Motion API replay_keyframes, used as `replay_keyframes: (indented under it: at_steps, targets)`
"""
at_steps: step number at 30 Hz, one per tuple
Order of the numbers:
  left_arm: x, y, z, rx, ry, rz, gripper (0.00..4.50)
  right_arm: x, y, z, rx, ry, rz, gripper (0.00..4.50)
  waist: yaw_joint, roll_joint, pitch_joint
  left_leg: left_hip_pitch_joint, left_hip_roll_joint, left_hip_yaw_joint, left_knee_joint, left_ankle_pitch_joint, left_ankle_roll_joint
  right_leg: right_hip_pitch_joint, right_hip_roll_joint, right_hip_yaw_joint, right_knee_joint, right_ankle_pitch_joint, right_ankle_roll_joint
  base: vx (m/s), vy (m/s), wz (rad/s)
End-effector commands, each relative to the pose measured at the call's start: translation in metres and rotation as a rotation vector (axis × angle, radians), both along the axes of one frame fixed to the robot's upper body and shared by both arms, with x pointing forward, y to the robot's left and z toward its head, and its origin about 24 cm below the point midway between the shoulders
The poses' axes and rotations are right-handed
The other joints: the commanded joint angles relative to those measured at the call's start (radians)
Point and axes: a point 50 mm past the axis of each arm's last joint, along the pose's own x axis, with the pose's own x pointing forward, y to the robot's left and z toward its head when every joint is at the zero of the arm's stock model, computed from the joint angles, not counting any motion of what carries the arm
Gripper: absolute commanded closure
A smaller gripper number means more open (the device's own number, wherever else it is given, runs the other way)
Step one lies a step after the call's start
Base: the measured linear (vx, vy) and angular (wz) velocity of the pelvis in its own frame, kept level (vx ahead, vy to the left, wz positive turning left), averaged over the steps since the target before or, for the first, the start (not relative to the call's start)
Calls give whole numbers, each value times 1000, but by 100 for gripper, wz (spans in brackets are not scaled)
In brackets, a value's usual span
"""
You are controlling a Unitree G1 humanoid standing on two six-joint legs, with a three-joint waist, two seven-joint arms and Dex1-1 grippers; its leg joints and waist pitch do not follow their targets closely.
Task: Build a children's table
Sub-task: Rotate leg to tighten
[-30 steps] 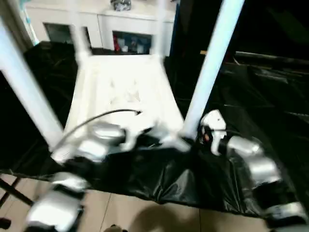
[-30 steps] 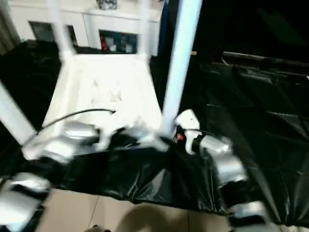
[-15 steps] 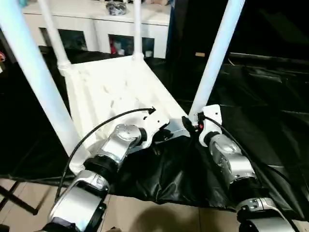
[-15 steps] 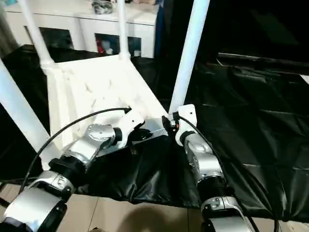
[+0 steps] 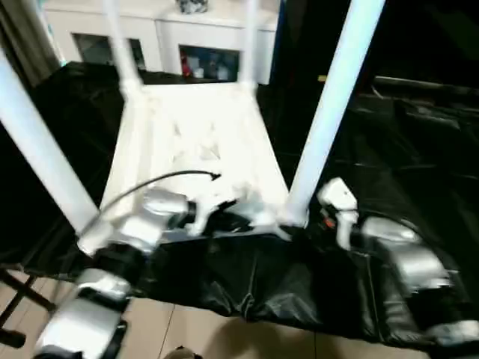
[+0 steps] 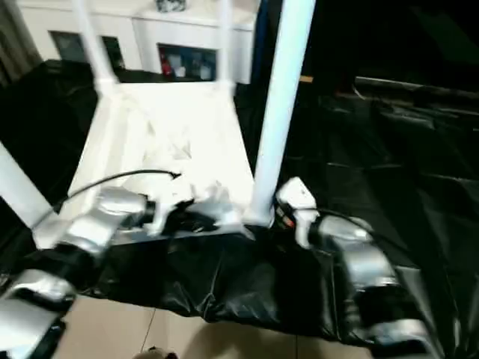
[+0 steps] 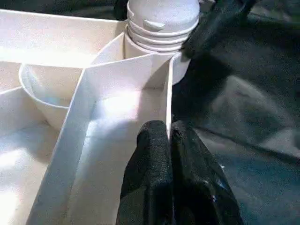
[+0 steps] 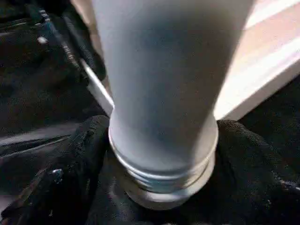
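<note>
Four legs stand up from the children's table (image 5: 196, 142), which lies upside down on the black-covered tabletop (image 5: 419, 142), ribbed underside facing up so the corner sockets can take them. The near right leg (image 5: 329, 112) rises just beside the right claw (image 8: 161, 187); its black fingers (image 8: 84, 154) sit wide on either side of the leg's threaded base, around it, though I cannot tell whether they press it. The left claw (image 7: 171, 176) is pinched closed on the thin rim wall beside that corner socket, apparently to steady the top against twisting while the leg is turned in. Judging by this, the last leg is being seated or tightened.
</note>
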Motion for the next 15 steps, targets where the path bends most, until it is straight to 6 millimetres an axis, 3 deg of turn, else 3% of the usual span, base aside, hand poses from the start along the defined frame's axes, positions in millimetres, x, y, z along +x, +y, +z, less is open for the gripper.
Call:
replay_keyframes:
  at_steps: [1, 5, 6, 15]
  targets:
    - [-2, -8, 7, -37, -5, -64, 450, -3, 1, 0, 2, 21, 47, 85, 3, -1, -62, 22, 56, -19, -59, -203, 70, 48, -62, 41, -54, -87, -273, 0, 0, 0]
    - [-4, 0, 8, -14, 14, -104, 450, -5, 4, 6, 12, 24, 136, 111, 5, 2, -60, 25, 57, -21, -63, -244, 39, 46, -63, 42, -59, -152, -254, 0, 0, 0]
    - [-4, 1, 8, -14, 17, -105, 450, -5, 5, 7, 20, 25, 146, 121, 5, -4, -60, 25, 57, -20, -63, -244, 38, 46, -63, 43, -60, -152, -253, 0, 0, 0]
    - [-5, 1, 8, -22, 15, -100, 450, -8, 19, 8, 58, 30, 212, 162, 7, -6, -61, 21, 55, -20, -60, -212, 48, 45, -65, 43, -57, -144, -251, 0, 0, 0]
